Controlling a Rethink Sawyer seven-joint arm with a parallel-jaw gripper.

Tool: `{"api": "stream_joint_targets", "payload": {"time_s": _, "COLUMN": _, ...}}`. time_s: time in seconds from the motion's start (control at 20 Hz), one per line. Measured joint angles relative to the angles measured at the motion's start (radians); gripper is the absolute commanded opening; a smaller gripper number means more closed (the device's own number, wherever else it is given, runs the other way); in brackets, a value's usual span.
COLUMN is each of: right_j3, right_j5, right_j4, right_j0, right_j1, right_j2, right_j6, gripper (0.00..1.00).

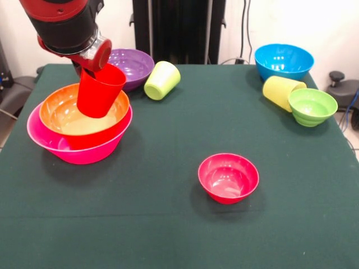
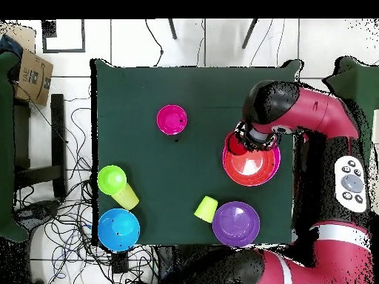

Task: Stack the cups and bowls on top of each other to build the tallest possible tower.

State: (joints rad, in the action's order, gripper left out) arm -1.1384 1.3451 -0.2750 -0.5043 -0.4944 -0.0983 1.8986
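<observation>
My gripper (image 1: 94, 69) is shut on the red cup (image 1: 101, 91) and holds it tilted just above the large orange bowl (image 1: 60, 110). That bowl is nested in the large pink bowl (image 1: 73, 151) at the left, and the two form the tower. In the overhead view the gripper (image 2: 240, 139) and the red cup (image 2: 235, 146) are over the edge of the orange bowl (image 2: 255, 168). The lime green cup (image 1: 162, 79) and the pale yellow cup (image 1: 280, 89) lie on their sides. The small orange bowl is out of view.
The purple bowl (image 1: 133, 66) stands behind the tower, close to the arm. The blue bowl (image 1: 283, 60) and the ribbed green bowl (image 1: 312, 106) stand at the far right. The small magenta bowl (image 1: 228, 177) stands alone near the middle front of the green table (image 1: 168, 235).
</observation>
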Motion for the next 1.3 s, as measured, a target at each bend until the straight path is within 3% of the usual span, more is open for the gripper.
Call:
{"api": "stream_joint_targets", "payload": {"time_s": 0.6, "right_j3": 0.0, "right_j5": 0.014, "right_j4": -0.06, "right_j0": -0.036, "right_j1": 0.004, "right_j2": -0.006, "right_j6": -0.015, "gripper": 0.0}}
{"api": "stream_joint_targets", "payload": {"time_s": 1.3, "right_j3": 0.002, "right_j5": 0.044, "right_j4": -0.072, "right_j0": -0.055, "right_j1": 0.057, "right_j2": -0.045, "right_j6": -0.017, "gripper": 0.0}}
